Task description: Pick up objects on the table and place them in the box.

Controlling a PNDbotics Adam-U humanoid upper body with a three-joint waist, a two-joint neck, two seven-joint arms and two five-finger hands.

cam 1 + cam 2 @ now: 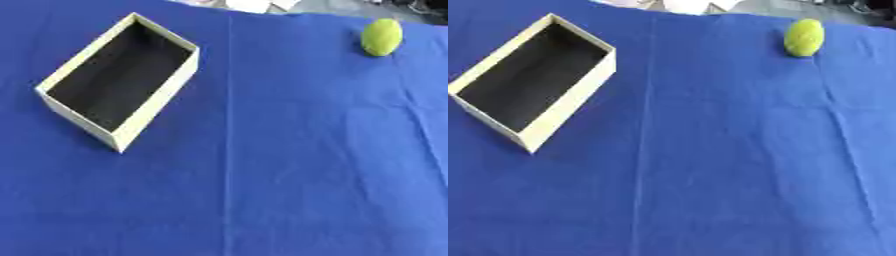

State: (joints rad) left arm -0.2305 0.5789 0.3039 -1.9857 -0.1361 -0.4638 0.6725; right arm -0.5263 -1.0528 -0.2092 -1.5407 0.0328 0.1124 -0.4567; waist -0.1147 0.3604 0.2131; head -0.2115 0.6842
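1. Nearest: only bare blue cloth (289, 190) spread over the bench, lightly creased, with one straight fold line running from near edge to far.
2. No hand of either arm in either view, so no telling whether wide, narrow or holding anything.
3. Further back, on the left: a cream-walled box (157, 107) with a dark inside, lying askew on the cloth, one corner pointing toward the near edge.
4. Inside the box: nothing to be seen but the dark floor; apparently still empty.
5. Furthest back, on the right: a yellow-green ball (381, 37), rounded and slightly egg-shaped as seen, resting on the cloth close to the far edge, well apart from the box.
6. Beyond the far edge of the cloth: a few pale and grey shapes, too unclear to name.
7. Judged progress: at the very start, with nothing yet placed and nothing yet grasped.
8. Left to do, by this reading: reach to the far right for the ball, lift it, carry it across the fold line to the left, and set it down inside the box.
9. No other loose thing visible on the cloth, so probably the ball alone to move.
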